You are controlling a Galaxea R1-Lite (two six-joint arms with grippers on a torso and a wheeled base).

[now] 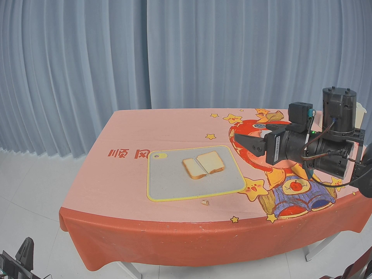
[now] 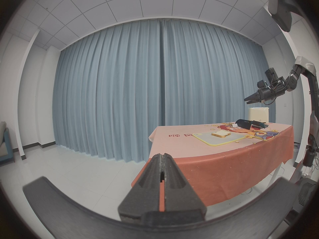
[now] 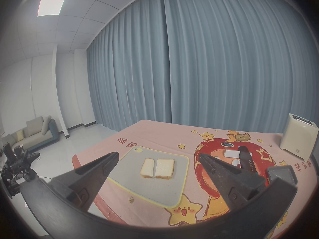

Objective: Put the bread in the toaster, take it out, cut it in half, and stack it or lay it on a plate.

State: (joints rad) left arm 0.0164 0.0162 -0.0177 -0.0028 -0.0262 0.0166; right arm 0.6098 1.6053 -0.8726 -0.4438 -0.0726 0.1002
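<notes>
Two flat, crusted bread halves (image 1: 203, 164) are being carried, touching, on one rectangular grey, yellow-rimmed cutting board (image 1: 174, 183); one boxy cream toaster (image 3: 298, 136) is standing well apart from it; the fingers of the right gripper (image 3: 158, 156) are being held spread beside the board; those of the left gripper (image 2: 161, 156) are being held pressed together.

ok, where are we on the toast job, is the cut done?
Done: the bread lies in two halves on the cutting board, and the knife is down on the table. In hand: nothing. The right claw is open above the table, and the left claw is shut, away from the table. Left: plating the halves, which are still on the board.
</notes>
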